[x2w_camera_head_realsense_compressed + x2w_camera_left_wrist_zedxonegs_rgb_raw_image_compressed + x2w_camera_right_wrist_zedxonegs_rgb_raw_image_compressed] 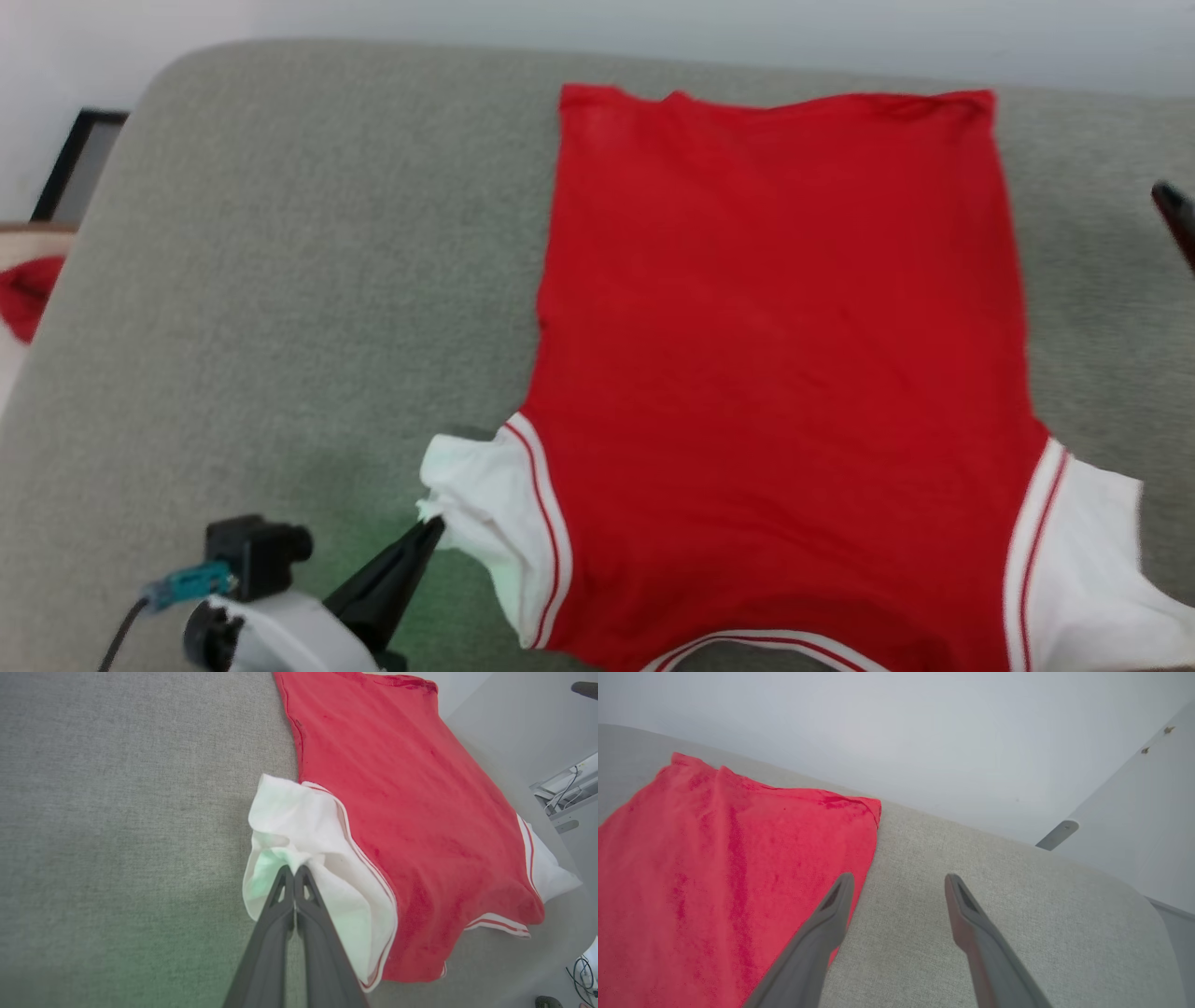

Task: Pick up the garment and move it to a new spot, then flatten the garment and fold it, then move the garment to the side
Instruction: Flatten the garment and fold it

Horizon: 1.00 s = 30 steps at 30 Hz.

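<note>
Shirt [784,373] spread flat, plain side up, on right half of grey cushion [280,280]. Long axis runs near edge to far edge: collar near, hem far. Left gripper [431,530] closed on bunched white sleeve [481,504]; shirt body lies to its right. Right gripper [899,879] fingers apart, empty, over shirt's right edge near hem. Left arm better placed to pull sleeve flat.

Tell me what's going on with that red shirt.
The robot is working on the garment, which lies spread mostly flat, plain red side up, on a grey cushion. Its left hand is shut on the bunched white sleeve at the near left corner. Its right hand is open and holds nothing, poised beside the garment's right edge. No fold shows yet.
</note>
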Available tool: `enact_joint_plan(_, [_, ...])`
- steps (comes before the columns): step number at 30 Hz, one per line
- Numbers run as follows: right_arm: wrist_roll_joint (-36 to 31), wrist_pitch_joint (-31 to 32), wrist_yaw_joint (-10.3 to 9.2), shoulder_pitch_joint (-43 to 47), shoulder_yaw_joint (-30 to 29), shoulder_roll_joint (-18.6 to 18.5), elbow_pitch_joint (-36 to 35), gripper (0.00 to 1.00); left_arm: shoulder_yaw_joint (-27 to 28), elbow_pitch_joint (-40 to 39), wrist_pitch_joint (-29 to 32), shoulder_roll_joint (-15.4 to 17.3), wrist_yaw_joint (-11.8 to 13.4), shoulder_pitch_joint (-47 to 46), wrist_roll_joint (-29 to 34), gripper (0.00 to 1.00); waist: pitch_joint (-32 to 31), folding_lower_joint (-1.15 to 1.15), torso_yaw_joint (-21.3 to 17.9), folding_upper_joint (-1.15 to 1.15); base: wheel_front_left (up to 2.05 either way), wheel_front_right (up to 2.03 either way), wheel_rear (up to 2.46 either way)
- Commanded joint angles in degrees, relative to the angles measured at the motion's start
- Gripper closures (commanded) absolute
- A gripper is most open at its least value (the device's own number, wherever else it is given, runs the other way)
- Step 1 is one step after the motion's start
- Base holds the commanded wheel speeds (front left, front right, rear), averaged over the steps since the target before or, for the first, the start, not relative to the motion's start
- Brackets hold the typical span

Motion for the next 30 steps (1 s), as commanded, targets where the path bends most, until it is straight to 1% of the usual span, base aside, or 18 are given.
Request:
enact_joint_plan(1, [-0.43, 0.02, -0.04, -2.83, 0.95, -0.03, 2.6, 0.0, -0.23, 0.47, 0.26, -0.83, -0.6, -1.34, 0.76, 1.0, 3.64, 0.0, 3.67, 0.0, 0.0, 0.0, 0.0])
enact_joint_plan(6, [-0.83, 1.42, -0.05, -13.11, 4.84, -0.7, 14.09, 0.0, -1.3, 2.63, 1.23, -4.06, -3.07, -5.67, 2.2, 1.0, 7.41, 0.0, 7.45, 0.0, 0.0, 0.0, 0.0])
enact_joint_plan(10, [-1.55, 2.38, -0.05, -19.44, 6.64, -1.33, 22.63, 0.0, -2.45, 4.87, 1.71, -7.07, -5.27, -9.05, 3.56, 1.0, 9.8, 0.0, 10.67, 0.0, 0.0, 0.0, 0.0])
enact_joint_plan(14, [-1.31, 3.04, -0.04, -24.59, 6.3, -1.48, 30.45, 0.0, -3.58, 7.11, 1.98, -10.07, -7.35, -12.01, 4.52, 1.0, 11.94, 0.0, 13.69, 0.0, 0.0, 0.0, 0.0])
enact_joint_plan(19, [-2.27, 4.84, -0.04, -28.99, 6.12, -1.46, 38.45, 0.0, -4.93, 9.84, 1.89, -13.06, -9.22, -14.29, 4.94, 1.0, 13.92, 0.0, 16.75, 0.0, 0.0, 0.0, 0.0])
enact_joint_plan(21, [-3.06, 5.58, -0.04, -30.38, 6.15, -2.12, 40.92, 0.0, -5.43, 10.97, 1.6, -14.06, -9.75, -14.91, 5.09, 1.0, 14.52, 0.0, 17.66, 0.0, 0.0, 0.0, 0.0])
enact_joint_plan(22, [-3.06, 5.58, -0.04, -30.38, 6.15, -2.12, 40.92, 0.0, -5.43, 10.97, 1.6, -14.06, -9.75, -14.91, 5.09, 1.0, 14.52, 0.0, 17.66, 0.0, 0.0, 0.0, 0.0])
enact_joint_plan(26, [-4.34, 6.72, -0.04, -31.65, 6.26, -1.85, 45.73, 0.0, -6.12, 12.89, 1.13, -15.27, -10.54, -15.8, 4.86, 1.0, 15.32, 0.0, 19.05, 0.0, 0.0, 0.0, 0.0])
enact_joint_plan(30, [-5.91, 9.34, -0.04, -32.54, 6.07, -1.22, 50.72, 0.0, -6.67, 14.23, 0.62, -16.02, -11.04, -16.21, 4.28, 1.0, 15.62, 0.0, 19.61, 0.0, 0.0, 0.0, 0.0])
